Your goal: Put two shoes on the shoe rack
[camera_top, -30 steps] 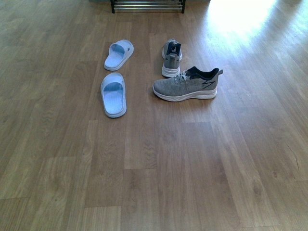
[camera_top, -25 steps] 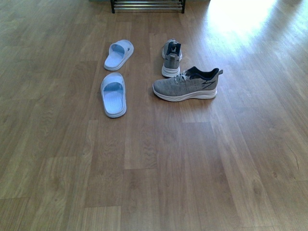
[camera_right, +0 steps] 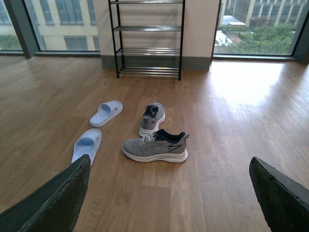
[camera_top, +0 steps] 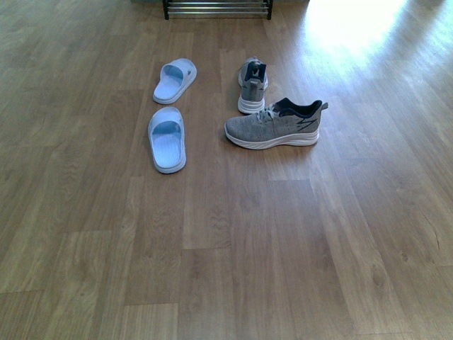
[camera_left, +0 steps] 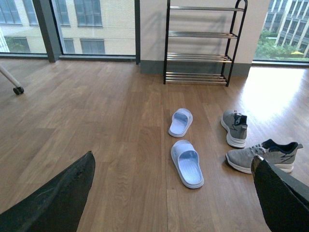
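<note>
Dark grippers, two: left gripper (camera_left: 174, 158) and right gripper (camera_right: 170, 158), each spread wide. Wood floor (camera_top: 226, 269) carries two pale slides at left, near slide (camera_top: 168, 140) and far slide (camera_top: 175, 80); two grey shoes at right, well ahead of both grippers: near shoe (camera_top: 272, 127) side-on, far shoe (camera_top: 252, 85) just beyond, heel-on. Shoe rack (camera_right: 147, 28), one, four shelves, farthest, against wall (camera_right: 198, 29).

In the middle of the front view, the sideways sneaker (camera_top: 272, 125) is grey knit with a white sole, navy collar and dark side stripes. The sneaker behind it (camera_top: 252, 85) has the same colours. To the left, the nearer slide (camera_top: 168, 139) and farther slide (camera_top: 175, 80) are pale blue-white. The shoe rack (camera_left: 200, 43) has a black frame and chrome bars. The floor (camera_top: 226, 248) is brown wood-grain planks.
</note>
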